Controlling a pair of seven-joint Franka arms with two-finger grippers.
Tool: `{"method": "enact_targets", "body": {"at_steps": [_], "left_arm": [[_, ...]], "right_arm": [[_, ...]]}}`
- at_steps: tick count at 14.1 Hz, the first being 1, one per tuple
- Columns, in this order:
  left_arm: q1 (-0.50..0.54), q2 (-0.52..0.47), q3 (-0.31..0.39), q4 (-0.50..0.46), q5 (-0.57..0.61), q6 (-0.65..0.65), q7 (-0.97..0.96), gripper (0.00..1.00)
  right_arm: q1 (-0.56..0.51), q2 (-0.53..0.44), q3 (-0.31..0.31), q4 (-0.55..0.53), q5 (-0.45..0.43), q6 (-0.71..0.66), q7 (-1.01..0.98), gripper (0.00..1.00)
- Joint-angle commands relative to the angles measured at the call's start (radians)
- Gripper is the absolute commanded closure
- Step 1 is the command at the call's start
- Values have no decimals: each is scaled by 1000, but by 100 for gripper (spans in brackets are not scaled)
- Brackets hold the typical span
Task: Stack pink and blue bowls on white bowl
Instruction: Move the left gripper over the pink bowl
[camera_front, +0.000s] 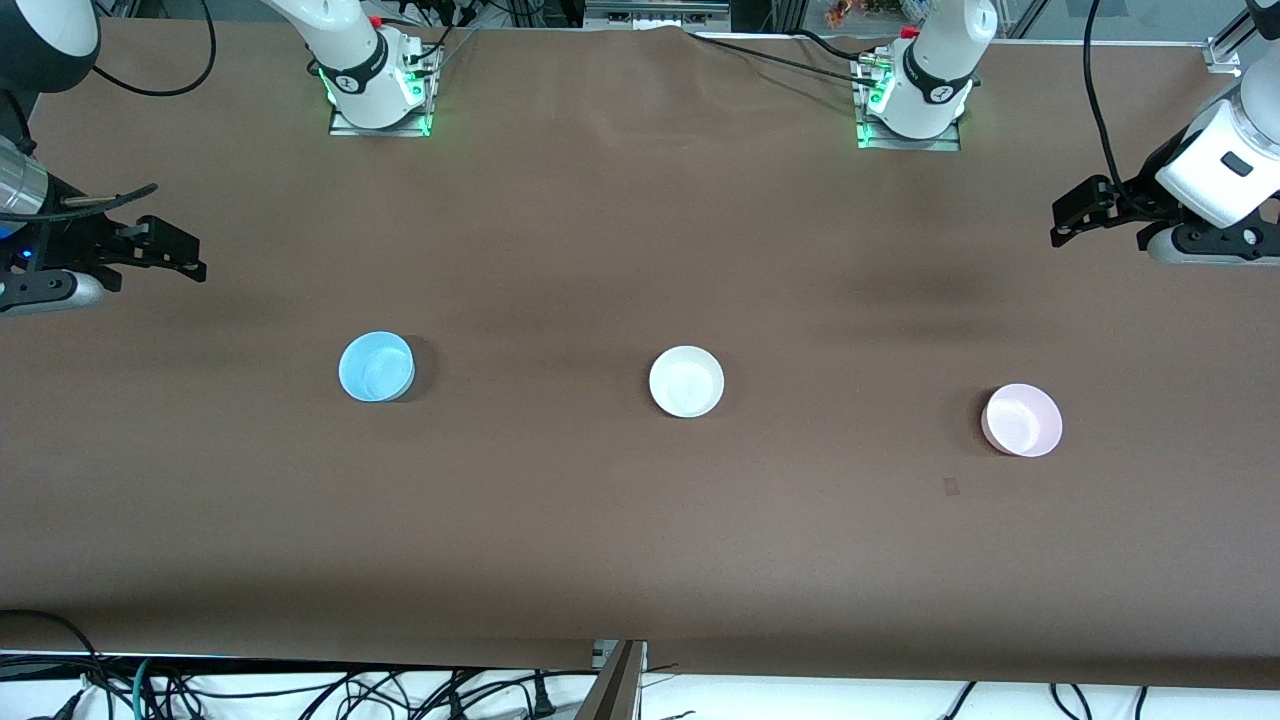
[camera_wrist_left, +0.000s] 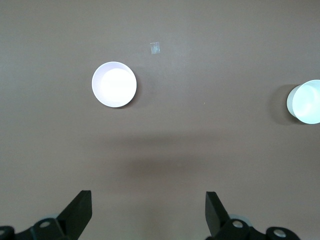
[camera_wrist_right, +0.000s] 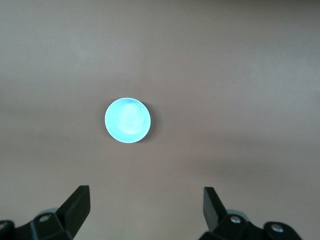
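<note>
Three small bowls stand apart in a row on the brown table. The white bowl (camera_front: 686, 381) is in the middle. The blue bowl (camera_front: 376, 366) is toward the right arm's end and shows in the right wrist view (camera_wrist_right: 127, 120). The pink bowl (camera_front: 1021, 420) is toward the left arm's end and shows in the left wrist view (camera_wrist_left: 114, 84), where the white bowl (camera_wrist_left: 305, 101) sits at the edge. My left gripper (camera_front: 1070, 215) (camera_wrist_left: 148, 205) is open and empty, high over the left arm's end of the table. My right gripper (camera_front: 185, 250) (camera_wrist_right: 146, 202) is open and empty, high over the right arm's end.
A small scrap of tape (camera_front: 951, 486) lies on the table a little nearer to the front camera than the pink bowl. The arm bases (camera_front: 378, 95) (camera_front: 912, 110) stand along the table's back edge. Cables hang below the table's front edge.
</note>
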Motion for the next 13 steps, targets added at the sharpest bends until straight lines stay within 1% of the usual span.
{"method": "enact_targets", "body": {"at_steps": [1,8,10,11,13], "left_arm": [[-3,33,1,30,6,-22,-5,0],[26,78,13,32,-20,-18,-2,0],[31,116,15,33,-9,-12,2,0],[42,150,22,67,-9,-7,2,0],[77,259,22,172,-6,-2,34,0]], "right_arm": [[-4,-4,0,8,6,-15,-13,0],[-4,-4,0,7,5,-15,-13,0],[-4,-4,0,7,6,-15,-13,0],[-4,-4,0,8,6,-15,-13,0],[-4,-4,0,8,6,-15,-13,0]]}}
